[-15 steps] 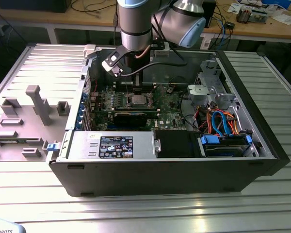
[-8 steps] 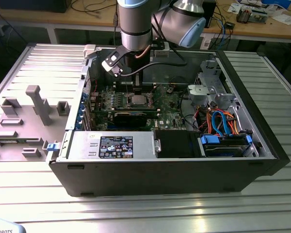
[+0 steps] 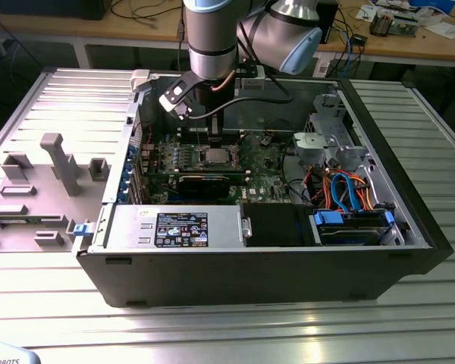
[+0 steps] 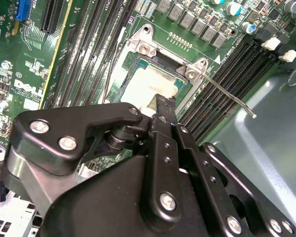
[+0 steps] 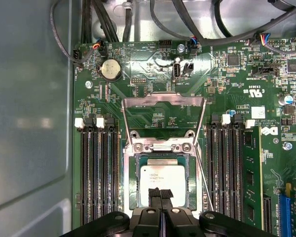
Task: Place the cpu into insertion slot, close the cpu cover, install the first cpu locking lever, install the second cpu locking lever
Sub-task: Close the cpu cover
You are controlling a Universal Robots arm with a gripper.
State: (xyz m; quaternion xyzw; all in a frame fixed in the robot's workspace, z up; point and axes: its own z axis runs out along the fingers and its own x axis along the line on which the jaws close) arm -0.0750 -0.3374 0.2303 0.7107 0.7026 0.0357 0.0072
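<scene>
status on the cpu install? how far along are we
Done: the cpu lies flat in the insertion slot.
In hand: nothing is held. The gripper is shut and sits right at the cpu's edge.
Left: the cpu cover stands flipped open, off the socket. A locking lever sticks out unlatched, so the cover and lever steps are not done.
</scene>
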